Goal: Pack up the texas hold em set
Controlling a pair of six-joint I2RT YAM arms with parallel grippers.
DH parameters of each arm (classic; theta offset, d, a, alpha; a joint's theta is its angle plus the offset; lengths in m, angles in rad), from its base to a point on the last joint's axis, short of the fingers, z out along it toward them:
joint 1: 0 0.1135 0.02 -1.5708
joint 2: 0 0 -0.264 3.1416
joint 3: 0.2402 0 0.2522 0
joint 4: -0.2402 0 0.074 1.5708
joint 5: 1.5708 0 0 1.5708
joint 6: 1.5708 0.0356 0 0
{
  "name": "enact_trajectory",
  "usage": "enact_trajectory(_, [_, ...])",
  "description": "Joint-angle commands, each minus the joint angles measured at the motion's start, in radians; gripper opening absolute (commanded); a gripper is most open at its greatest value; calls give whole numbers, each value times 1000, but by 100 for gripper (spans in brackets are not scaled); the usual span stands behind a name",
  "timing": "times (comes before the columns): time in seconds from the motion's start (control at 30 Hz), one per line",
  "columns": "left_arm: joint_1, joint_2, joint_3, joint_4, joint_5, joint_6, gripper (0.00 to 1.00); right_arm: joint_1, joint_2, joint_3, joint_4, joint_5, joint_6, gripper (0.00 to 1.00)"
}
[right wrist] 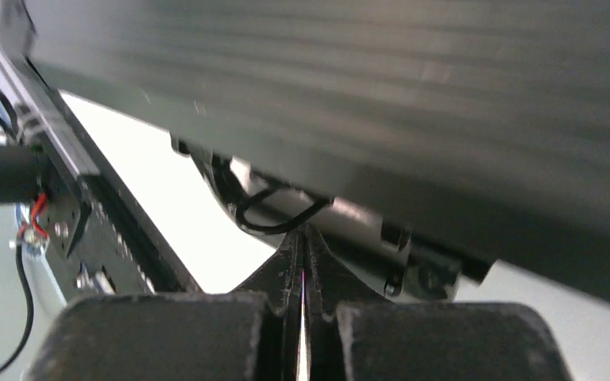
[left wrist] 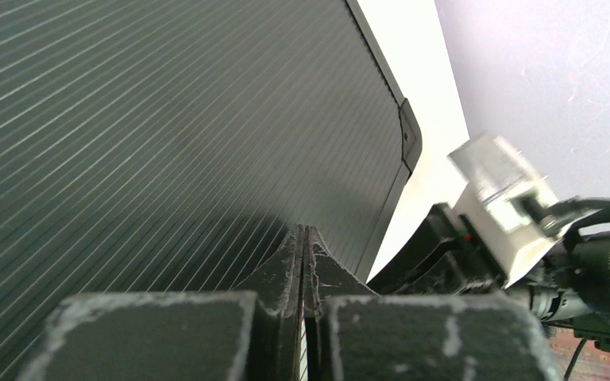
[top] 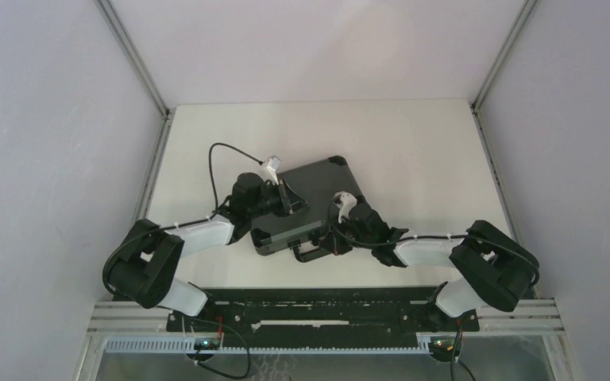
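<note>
The black ribbed hard briefcase is found shut; only latching is judged left. The left gripper, over its lid, and the right gripper, at its front, are clenched empty.

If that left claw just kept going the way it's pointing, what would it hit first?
Most likely the ribbed lid of the closed black briefcase: the shut left gripper points low across it, tips at or just above the surface. Whether they touch it, I cannot tell.
</note>
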Motion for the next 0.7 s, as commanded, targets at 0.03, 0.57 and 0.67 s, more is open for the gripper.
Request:
enact_trajectory(0.03, [1, 8, -56, -182, -16, 51, 0, -29, -28, 45, 126, 94, -25, 0])
enact_trajectory(0.57, [2, 17, -54, -181, -9, 51, 0, -2, 9, 68, 144, 90, -22, 0])
enact_trajectory(0.67, [2, 20, -55, -179, -9, 51, 0, 1, 21, 81, 153, 78, -16, 0])
